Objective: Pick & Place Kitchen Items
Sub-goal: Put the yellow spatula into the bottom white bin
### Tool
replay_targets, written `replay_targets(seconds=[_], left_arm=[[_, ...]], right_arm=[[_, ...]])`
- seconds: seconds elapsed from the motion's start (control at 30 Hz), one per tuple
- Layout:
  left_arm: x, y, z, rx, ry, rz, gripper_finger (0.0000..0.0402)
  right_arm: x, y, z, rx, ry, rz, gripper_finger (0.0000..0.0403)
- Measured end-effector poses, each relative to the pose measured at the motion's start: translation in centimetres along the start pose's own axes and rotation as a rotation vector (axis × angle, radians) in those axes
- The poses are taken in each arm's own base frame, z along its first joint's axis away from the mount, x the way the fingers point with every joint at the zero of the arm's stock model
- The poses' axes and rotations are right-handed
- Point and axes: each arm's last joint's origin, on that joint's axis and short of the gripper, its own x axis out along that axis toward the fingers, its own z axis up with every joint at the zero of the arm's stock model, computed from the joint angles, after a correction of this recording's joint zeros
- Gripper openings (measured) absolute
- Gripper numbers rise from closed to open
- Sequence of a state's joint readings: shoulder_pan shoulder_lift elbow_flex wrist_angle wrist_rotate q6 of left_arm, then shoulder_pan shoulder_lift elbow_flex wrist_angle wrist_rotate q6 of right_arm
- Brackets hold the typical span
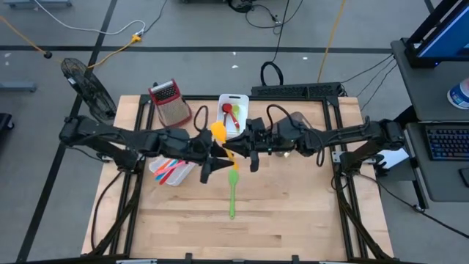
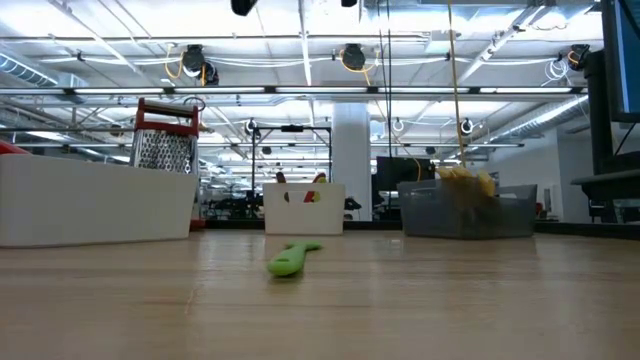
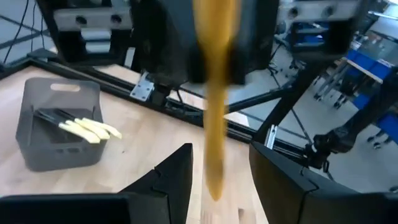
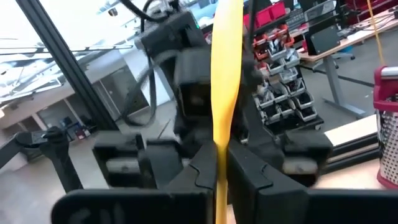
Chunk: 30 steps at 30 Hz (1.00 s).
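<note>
Orange utensil: an orange-yellow spatula [image 1: 220, 139] hangs in the air at the centre of the high view, between the two arms, above the tabletop [image 1: 293, 213].
Right end effector: the right end effector [image 4: 219, 167] is clenched on the thin handle of the spatula, which stands up between its fingers in the right wrist view.
Left end effector: the left end effector [image 3: 219, 180] faces it with fingers parted on either side of the spatula's lower end; in the left wrist view a gap shows on both sides, so it does not appear to grip yet.
Step in hand: this looks like a hand-over of the spatula from the right arm to the left, in mid-air.
Next move: the left fingers would need to close squarely on the handle before the right lets go; a thin, smooth handle could slip or swing if release comes early.
Other items: a green utensil [image 1: 233, 192] lies on the bare wood just below centre, not yet picked up. Red and blue pieces sit in a white bin [image 1: 153, 167] at centre left, a red piece in another white bin [image 1: 222, 100] at upper centre, and cream pieces in a grey bin [image 3: 59, 152].
Grater: a metal grater [image 1: 170, 103] stands at upper left, apart from the action.
</note>
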<state>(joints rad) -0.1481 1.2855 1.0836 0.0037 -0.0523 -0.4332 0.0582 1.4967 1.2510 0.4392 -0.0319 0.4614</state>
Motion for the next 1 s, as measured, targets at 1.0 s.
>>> replay_targets(seconds=[1.0], left_arm=[[1.5, 0.6, -2.0, -0.184, 0.111, 0.098, 0.001]], right_arm=[[-0.1, -0.4, -1.0, 0.004, 0.121, -0.008, 0.0075]])
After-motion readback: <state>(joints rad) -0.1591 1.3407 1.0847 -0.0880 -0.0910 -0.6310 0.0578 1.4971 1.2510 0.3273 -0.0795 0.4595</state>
